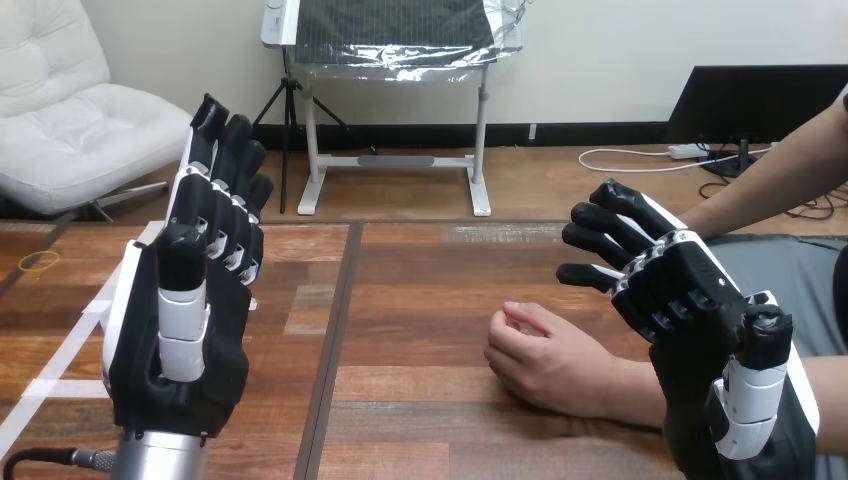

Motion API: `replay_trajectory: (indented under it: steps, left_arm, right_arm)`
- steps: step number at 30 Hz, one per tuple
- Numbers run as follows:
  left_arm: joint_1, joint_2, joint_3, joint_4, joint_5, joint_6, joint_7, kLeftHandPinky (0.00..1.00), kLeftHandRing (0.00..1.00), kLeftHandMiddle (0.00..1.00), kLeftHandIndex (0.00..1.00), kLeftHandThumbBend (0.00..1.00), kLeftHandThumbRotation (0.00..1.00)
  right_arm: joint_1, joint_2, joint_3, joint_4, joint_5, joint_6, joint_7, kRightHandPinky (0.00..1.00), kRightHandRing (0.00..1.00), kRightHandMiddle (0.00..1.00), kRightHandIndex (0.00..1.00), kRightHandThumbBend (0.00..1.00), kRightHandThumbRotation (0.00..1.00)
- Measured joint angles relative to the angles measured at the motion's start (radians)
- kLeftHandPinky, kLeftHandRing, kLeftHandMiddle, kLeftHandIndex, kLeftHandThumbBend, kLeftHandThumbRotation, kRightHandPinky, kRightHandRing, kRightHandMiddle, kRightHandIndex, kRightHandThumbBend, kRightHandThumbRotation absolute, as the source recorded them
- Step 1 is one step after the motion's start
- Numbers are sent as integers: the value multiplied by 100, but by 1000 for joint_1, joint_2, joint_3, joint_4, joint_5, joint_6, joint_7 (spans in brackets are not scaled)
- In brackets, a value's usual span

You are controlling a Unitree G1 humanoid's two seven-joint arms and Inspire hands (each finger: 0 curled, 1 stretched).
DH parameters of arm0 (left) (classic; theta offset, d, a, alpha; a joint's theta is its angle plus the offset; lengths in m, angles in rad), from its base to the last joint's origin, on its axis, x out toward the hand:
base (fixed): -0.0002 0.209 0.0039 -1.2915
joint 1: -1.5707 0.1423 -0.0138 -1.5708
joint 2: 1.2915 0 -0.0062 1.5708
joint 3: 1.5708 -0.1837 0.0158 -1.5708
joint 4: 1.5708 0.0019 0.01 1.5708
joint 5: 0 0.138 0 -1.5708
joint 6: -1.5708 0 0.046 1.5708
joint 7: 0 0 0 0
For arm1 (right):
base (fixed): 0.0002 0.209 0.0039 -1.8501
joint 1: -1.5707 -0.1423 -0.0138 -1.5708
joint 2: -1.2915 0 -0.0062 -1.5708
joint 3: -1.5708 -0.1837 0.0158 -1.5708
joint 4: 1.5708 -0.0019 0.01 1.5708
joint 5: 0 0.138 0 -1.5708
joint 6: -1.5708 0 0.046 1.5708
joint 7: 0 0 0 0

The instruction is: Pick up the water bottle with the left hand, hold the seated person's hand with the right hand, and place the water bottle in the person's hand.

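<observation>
Plainly, the left hand (185, 330) stands upright over the worktop's (420, 300) left part, fingers (225, 170) straight, holding nothing. The right hand (700, 300) hangs above the person's wrist, fingers (600, 240) spread, gripping nothing. The person's hand (545, 355) rests loosely curled on the worktop between them. A yellow band (40, 261) lies far left.

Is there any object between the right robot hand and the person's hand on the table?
No, nothing visible stands between them. The right robot hand is open, close beside the person's hand, which rests loosely curled on the wooden table.
</observation>
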Motion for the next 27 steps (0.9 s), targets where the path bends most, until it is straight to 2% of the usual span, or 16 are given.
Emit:
replay_trajectory:
  steps: [7, 9, 10, 19, 27]
  left_arm:
    - [0, 1, 1, 0, 39, 1, 18, 100, 100, 100, 100, 96, 67]
    - [0, 1, 2, 0, 55, 1, 28, 100, 100, 100, 100, 97, 60]
    - [0, 1, 2, 0, 62, 1, 32, 100, 100, 100, 100, 98, 54]
    - [0, 0, 4, 0, 112, 0, 75, 100, 100, 100, 100, 100, 26]
    - [0, -1, 5, 1, 162, -14, 111, 100, 100, 100, 100, 100, 12]
  right_arm:
    - [0, 0, 0, 0, -2, 0, -1, 72, 82, 83, 84, 83, 100]
    - [0, 0, 0, 0, -2, 0, -1, 72, 82, 83, 84, 83, 100]
    - [0, 0, 0, 0, -2, 0, -1, 72, 82, 82, 84, 83, 100]
    - [0, 0, 0, 0, -4, 0, -1, 72, 82, 82, 84, 83, 100]
    - [0, 0, 0, 0, -9, 0, -4, 72, 82, 82, 83, 83, 100]
